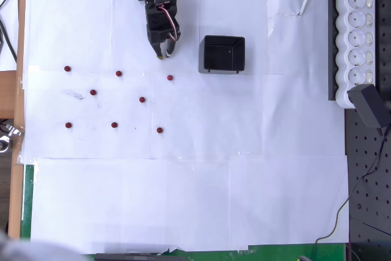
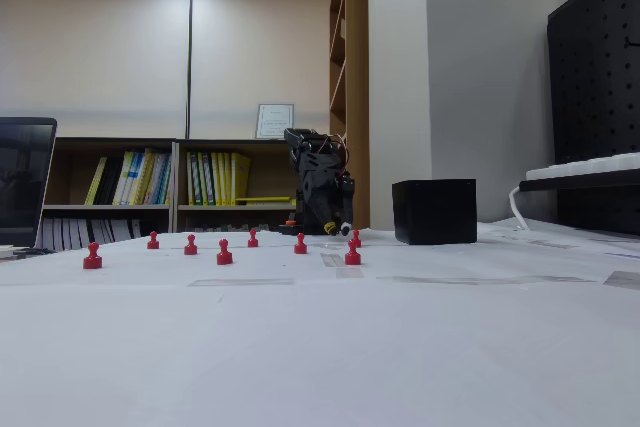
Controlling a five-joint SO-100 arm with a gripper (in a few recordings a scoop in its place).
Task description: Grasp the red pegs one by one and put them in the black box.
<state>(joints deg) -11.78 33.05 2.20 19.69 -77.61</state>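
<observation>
1. There are eight red pegs (image 1: 118, 73) on the white counter (image 1: 244, 181), and one black box (image 1: 223, 54).
2. In the overhead view all pegs lie below the jaws (image 1: 164, 53), on the side where the tips point. The nearest peg (image 1: 170, 77) is just below the tips, slightly to the right; the farthest two (image 1: 67, 68) (image 1: 68, 124) are well apart to the left.
3. In the fixed view each peg (image 2: 92, 256) stands upright, long axis vertical, round head on top.
4. The box stands to the right of the jaws in the overhead view, near them but apart, with the opening upward.
5. The jaws point down at the paper and hold nothing; I cannot tell whether they are spread or pressed together.
</observation>
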